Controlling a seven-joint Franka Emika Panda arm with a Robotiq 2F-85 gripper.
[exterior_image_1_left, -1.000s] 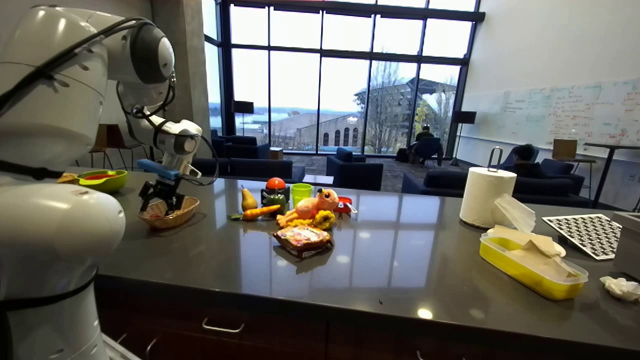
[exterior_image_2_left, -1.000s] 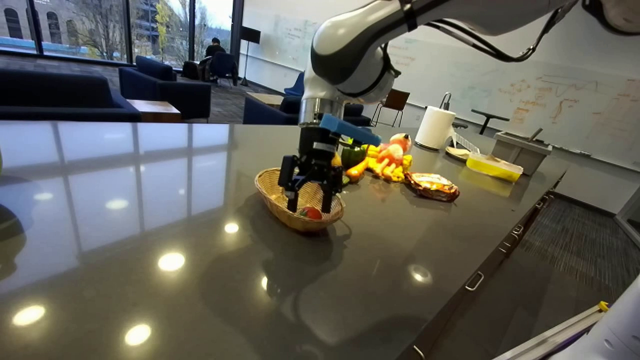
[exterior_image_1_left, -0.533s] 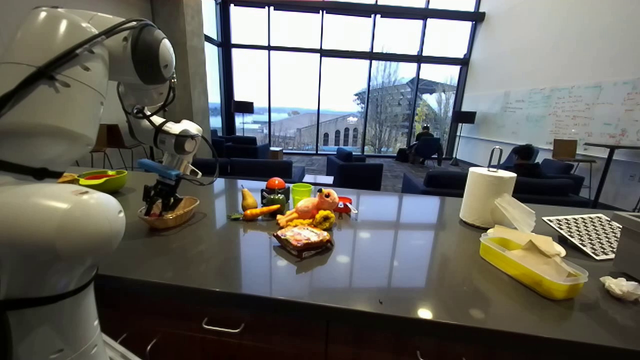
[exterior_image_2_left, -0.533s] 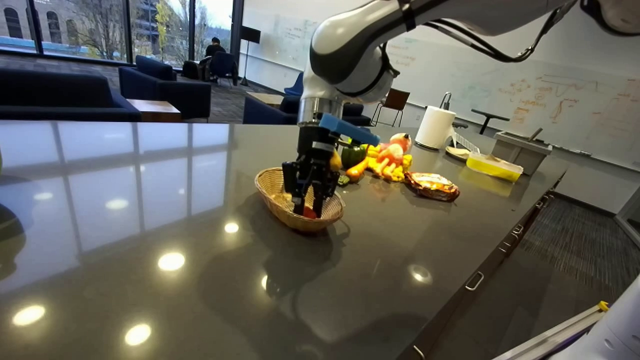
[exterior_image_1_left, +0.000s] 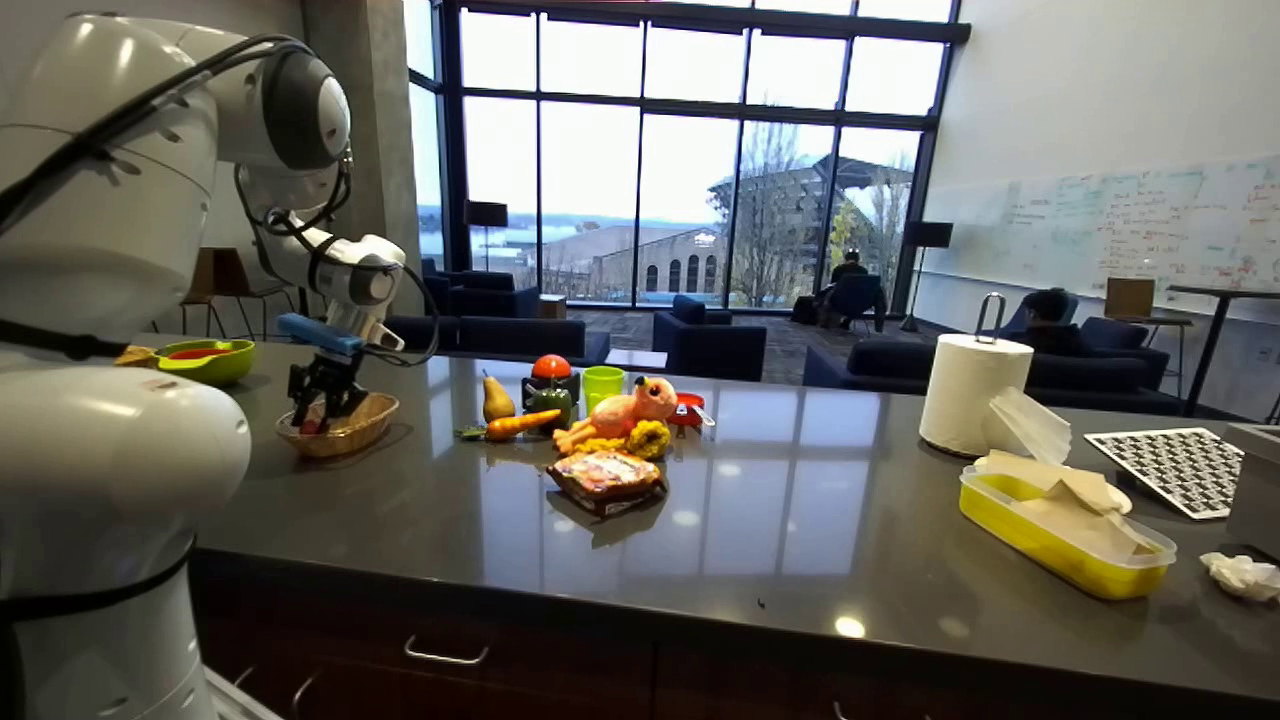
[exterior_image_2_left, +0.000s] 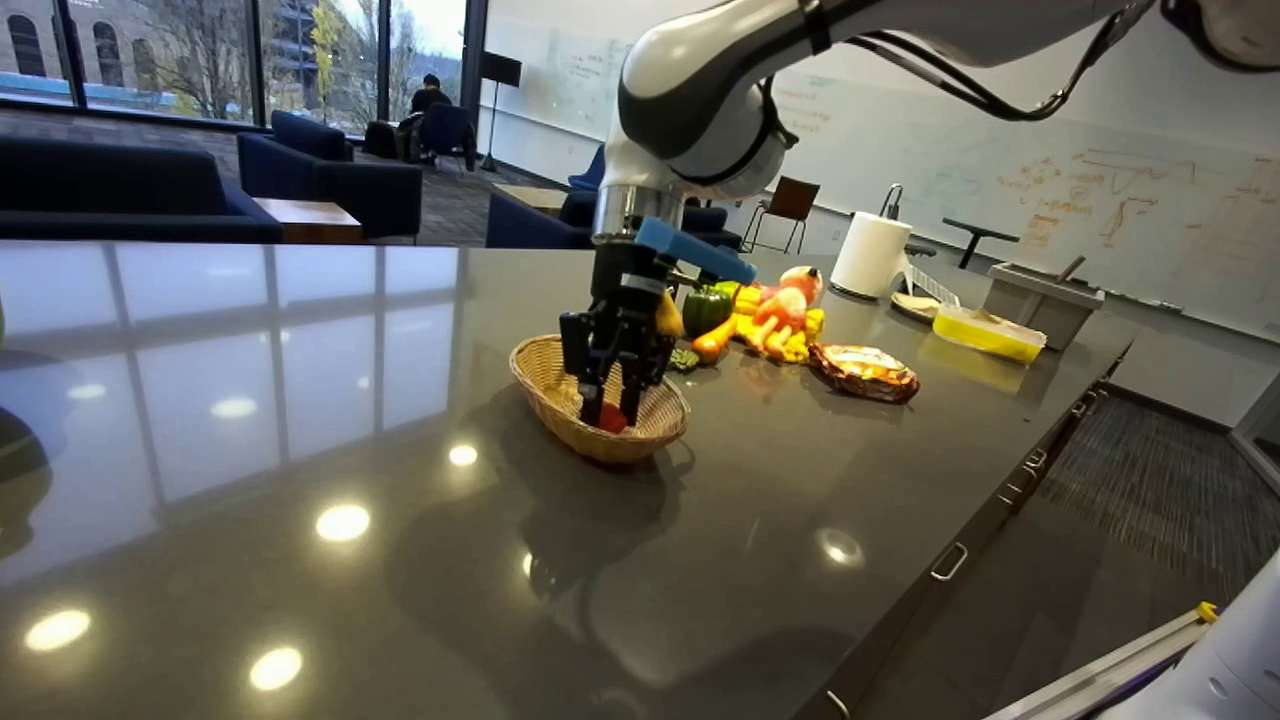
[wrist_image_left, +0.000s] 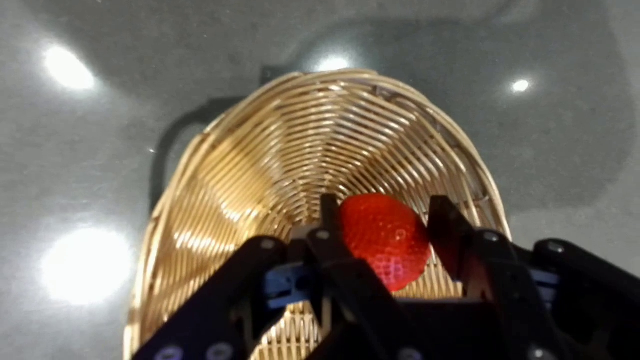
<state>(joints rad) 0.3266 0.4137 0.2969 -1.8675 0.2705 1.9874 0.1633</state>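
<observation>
Tool (wrist_image_left: 384, 212) clasps dimpled strawberry (wrist_image_left: 382, 237) inside oval wicker basket (wrist_image_left: 320, 130).

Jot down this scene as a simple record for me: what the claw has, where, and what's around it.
Grasper: black two-fingered claw, pointing down
Held: red dimpled strawberry-like object, pinched in the claw
Place: inside an oval tan wicker basket; whether it is off the bottom is unclear
Surface: glossy dark grey countertop
Nearby: yellow-brown pear, orange carrot with green leaves, pink plush toy
Farther off: white paper towel roll, yellow rectangular plastic tub
</observation>
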